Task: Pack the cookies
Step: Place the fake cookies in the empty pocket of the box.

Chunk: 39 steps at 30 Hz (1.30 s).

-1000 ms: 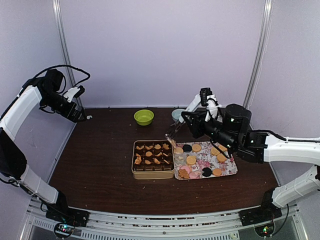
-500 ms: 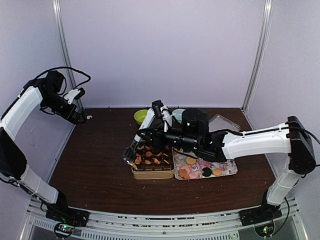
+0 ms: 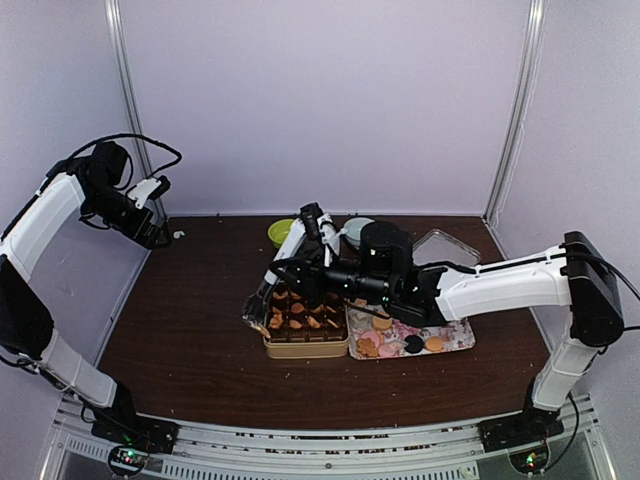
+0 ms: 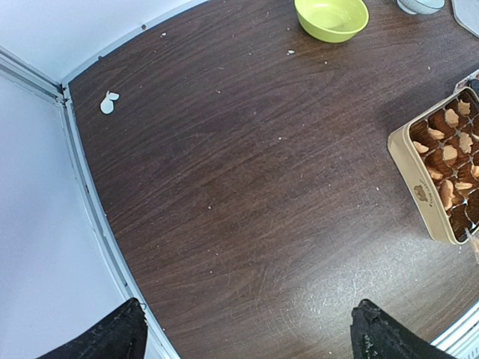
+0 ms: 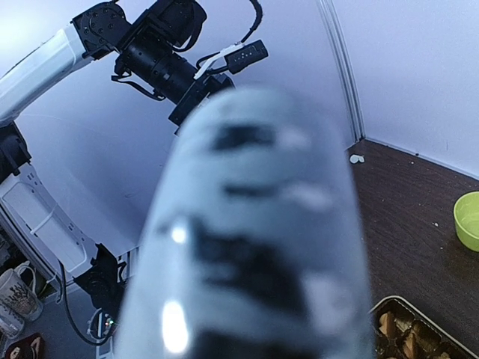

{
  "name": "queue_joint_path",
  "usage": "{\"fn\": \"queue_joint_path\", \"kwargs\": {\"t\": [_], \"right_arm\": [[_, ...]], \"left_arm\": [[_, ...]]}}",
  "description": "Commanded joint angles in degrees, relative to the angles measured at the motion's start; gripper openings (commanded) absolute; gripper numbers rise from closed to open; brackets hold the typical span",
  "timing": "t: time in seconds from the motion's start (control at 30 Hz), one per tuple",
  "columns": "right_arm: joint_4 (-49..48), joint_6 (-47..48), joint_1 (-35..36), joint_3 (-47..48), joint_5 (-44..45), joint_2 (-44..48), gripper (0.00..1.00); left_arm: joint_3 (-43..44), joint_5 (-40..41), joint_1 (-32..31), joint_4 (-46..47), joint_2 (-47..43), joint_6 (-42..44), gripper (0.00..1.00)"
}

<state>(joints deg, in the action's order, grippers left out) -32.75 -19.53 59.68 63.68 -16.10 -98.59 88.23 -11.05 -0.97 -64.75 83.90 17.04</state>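
Right arm stretched flat across the tin, left arm parked up by the wall

Mid-worktop [image 3: 190, 330] (dark wood grain, crumb-speckled) sits a tan tin [image 3: 305, 349] with rounded corners and a grid of crinkly brown paper cups. Some of the cookies [image 3: 382, 322], small, mostly uneven tan ones, are in those cups. The rest, plus pink and black ones, lie on the floral tray [image 3: 452, 332] touching the tin's right side. A glossy green bowl [image 4: 331, 16] sits near the far edge. A second ago the right arm was folded over the tray. Now it lies low and long across the tin, with the right gripper [image 3: 262, 298] past the tin's left side. Its jaws are nearly shut, a blurry pale thing fills its camera. The left gripper [image 4: 247, 333] hasn't budged: high over the left edge, jaws wide apart, holding nothing.
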Motion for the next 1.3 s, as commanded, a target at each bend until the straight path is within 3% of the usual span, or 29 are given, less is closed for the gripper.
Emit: {"fn": "queue_joint_path", "kwargs": {"t": [0.0, 0.73, 0.83, 0.97, 1.1, 1.27], "right_arm": [[-4.9, 1.3, -0.7, -1.0, 1.6, -1.2, 0.00], [-10.3, 3.3, -2.0, -8.3, 5.1, -2.0, 0.02], [-9.8, 2.7, -2.1, -8.5, 4.8, -1.5, 0.12], [-8.5, 2.2, -2.3, -9.4, 4.9, 0.9, 0.37], [-8.4, 1.3, -3.0, -10.0, 4.7, 3.2, 0.43], [-7.7, 0.0, -3.9, -9.9, 4.3, 4.8, 0.41]], "left_arm": [[0.1, 0.3, -0.3, 0.4, -1.4, 0.8, 0.98], [0.7, 0.1, -0.3, 0.0, -1.5, 0.7, 0.98], [0.8, 0.1, -0.3, -0.1, -1.6, 0.7, 0.98], [0.7, 0.0, -0.3, -0.1, -1.7, 0.7, 0.98], [0.6, -0.5, -0.3, -0.1, -1.6, 0.6, 0.98], [0.8, -0.5, -0.3, -0.1, -1.6, 0.6, 0.98]]}}
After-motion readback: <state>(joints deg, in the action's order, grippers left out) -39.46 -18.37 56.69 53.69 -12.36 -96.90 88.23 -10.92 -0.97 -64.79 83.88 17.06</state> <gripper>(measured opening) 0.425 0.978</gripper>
